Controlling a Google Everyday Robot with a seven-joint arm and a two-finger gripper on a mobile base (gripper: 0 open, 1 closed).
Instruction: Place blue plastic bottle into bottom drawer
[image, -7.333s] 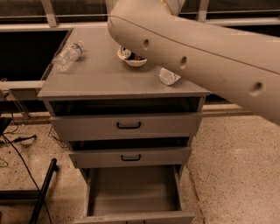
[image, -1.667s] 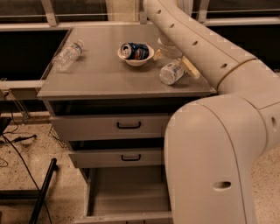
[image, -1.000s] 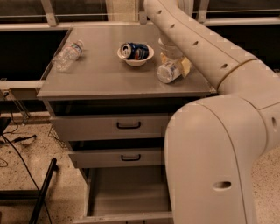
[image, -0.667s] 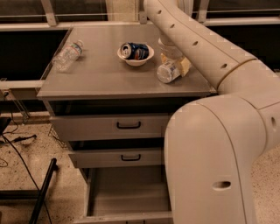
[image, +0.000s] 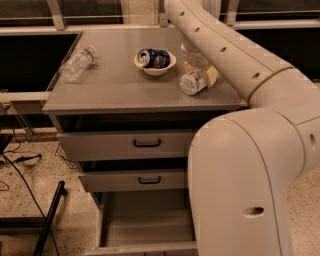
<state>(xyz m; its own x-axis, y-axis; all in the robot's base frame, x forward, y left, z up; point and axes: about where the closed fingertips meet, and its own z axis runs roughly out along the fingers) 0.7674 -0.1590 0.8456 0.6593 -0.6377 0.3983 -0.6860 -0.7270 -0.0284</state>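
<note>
Grey metal cabinet top (image: 120, 85); gripper (image: 200, 72) is down at its right-hand part, at the end of the arm (image: 240, 65) reaching in from above. The blue plastic bottle (image: 191, 82) lies on its side directly under and against the gripper, one end toward the camera. The gripper has closed; whether it holds the bottle: cannot tell from this view.

Bottom drawer (image: 145, 222) stands open, well below the gripper and to its left in view, under the top drawer (image: 125, 145) and middle drawer (image: 135, 179).

Risks, as judged:
- The bottle is round, on its side, and near the top's front-right edge. A loose or off-centre grasp could let it roll off to the floor.
- Thin clear plastic: too hard a squeeze would likely buckle it and let it squirt out on the lift.
- A bowl (image: 142, 65) with a soda can (image: 154, 57) sits near the gripper on its left; a sideways swing on the way out could clip it.
- The middle drawer front juts over the bottom drawer's back part; a descent too close to the cabinet could knock the bottle against it.
- The arm's own bulk hides the drawer's right side, so clearance there is unverified.

Smaller bottle (image: 77, 62) lies well apart, far left; not the target.
</note>
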